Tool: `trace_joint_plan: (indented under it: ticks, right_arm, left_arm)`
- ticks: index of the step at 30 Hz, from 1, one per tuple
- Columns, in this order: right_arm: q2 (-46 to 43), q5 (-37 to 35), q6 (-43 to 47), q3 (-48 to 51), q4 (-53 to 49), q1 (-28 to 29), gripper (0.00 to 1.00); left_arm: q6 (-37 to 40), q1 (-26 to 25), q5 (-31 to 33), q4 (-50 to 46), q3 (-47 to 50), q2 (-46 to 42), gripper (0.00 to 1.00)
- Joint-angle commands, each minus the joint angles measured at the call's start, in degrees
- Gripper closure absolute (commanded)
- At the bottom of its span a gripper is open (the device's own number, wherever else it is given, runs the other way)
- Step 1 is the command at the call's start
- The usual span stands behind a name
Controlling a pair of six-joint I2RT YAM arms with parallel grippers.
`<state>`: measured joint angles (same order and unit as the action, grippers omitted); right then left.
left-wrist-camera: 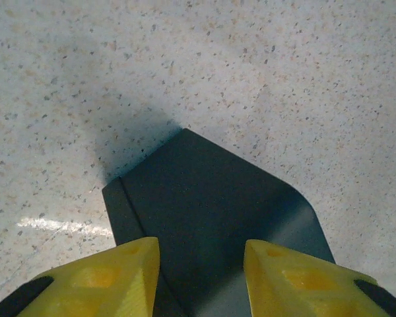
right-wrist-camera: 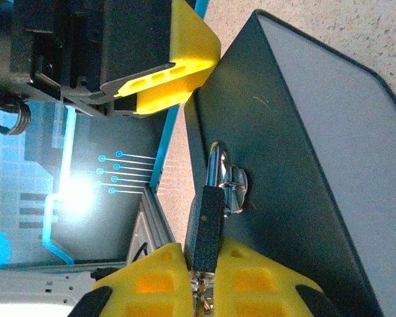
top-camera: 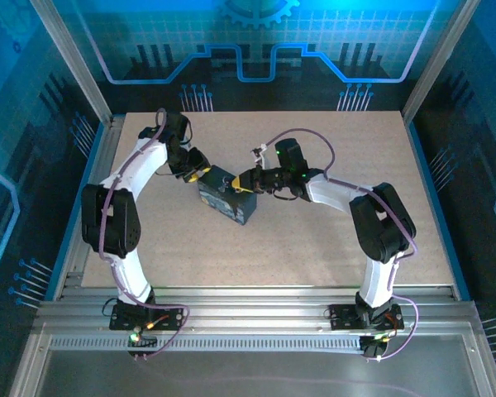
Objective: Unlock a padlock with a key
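The dark padlock [right-wrist-camera: 206, 224] hangs by its chrome shackle [right-wrist-camera: 216, 165] from a small hasp on the side of the dark blue box [right-wrist-camera: 303, 165]. My right gripper [right-wrist-camera: 204, 277] is shut on the key [right-wrist-camera: 203, 298], which sticks into the padlock's bottom end between the yellow fingers. In the top view the right gripper [top-camera: 250, 184] is at the box's [top-camera: 231, 205] right end. My left gripper [top-camera: 200, 174] is at the box's left end. Its yellow fingers [left-wrist-camera: 119, 277] stand apart over a corner of the box [left-wrist-camera: 211, 198]; contact cannot be told.
The box lies mid-table on the speckled tabletop [top-camera: 314, 248]. A yellow finger of the left gripper [right-wrist-camera: 178, 59] sits against the box's far edge in the right wrist view. Aluminium rails [top-camera: 256, 318] run along the near edge, and blue enclosure walls surround the table.
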<state>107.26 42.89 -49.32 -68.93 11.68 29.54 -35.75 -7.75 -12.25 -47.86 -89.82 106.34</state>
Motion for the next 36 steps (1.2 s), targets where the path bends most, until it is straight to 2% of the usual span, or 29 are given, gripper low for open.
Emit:
trace_joint_plan:
  ticks: [1, 11, 16, 18, 21, 27, 33, 36]
  right_arm:
    - [2.14, 0.66, -4.72, -2.86, 3.48, -0.4, 0.99]
    - [6.4, -0.26, -8.97, -9.0, 0.37, 0.42, 1.0]
    - [7.54, -0.06, -8.67, -10.81, -5.75, -0.18, 0.84]
    - [6.08, -1.14, -5.71, -9.58, -8.23, -0.61, 0.81]
    - [3.16, -3.73, 2.81, -9.66, -17.07, -1.41, 0.78]
    - [1.49, -11.3, 19.13, -16.83, -37.54, -1.59, 0.68]
    - [-1.62, -17.19, 27.82, -19.76, -41.57, -1.23, 0.64]
    - [-3.83, -20.33, 34.54, -20.96, -42.18, 0.77, 0.61]
  left_arm:
    - [2.76, -0.19, -2.27, -0.31, -0.44, 1.66, 0.66]
    - [4.29, -0.79, -4.9, 0.83, 2.37, 2.11, 0.74]
    - [3.87, -0.26, -3.97, 0.29, 2.46, 1.9, 0.75]
    - [3.59, 0.3, -3.62, 0.1, 2.29, 1.41, 0.75]
    - [4.02, 0.99, -2.73, -0.65, 1.55, 1.06, 0.75]
    - [4.8, 1.07, -2.55, -1.62, 0.85, 1.33, 0.76]
    - [4.74, 1.07, -2.16, -1.96, 1.06, 0.97, 0.75]
    - [4.63, 1.09, -2.23, -2.03, 0.83, 0.99, 0.75]
